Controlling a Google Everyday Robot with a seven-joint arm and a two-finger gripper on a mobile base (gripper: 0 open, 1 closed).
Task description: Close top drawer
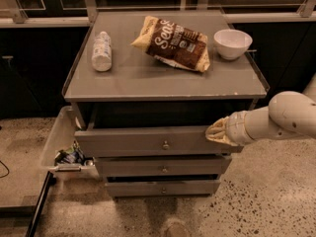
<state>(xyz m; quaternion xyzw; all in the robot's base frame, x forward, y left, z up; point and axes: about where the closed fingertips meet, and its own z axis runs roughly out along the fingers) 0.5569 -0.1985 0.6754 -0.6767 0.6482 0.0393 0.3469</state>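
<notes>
The top drawer [143,141] is a wide grey drawer with a small round metal knob [165,145]. It stands pulled out from the cabinet, with a dark gap above its front. My gripper [213,132] reaches in from the right on a white arm and rests against the right part of the drawer front, at its upper edge. Two matching lower drawers [163,168] sit beneath it, less far out.
On the cabinet top [163,80] lie a plastic bottle [101,51], a chip bag [172,42] and a white bowl [232,43]. A clear bin [61,147] with items stands against the cabinet's left side. The floor is speckled.
</notes>
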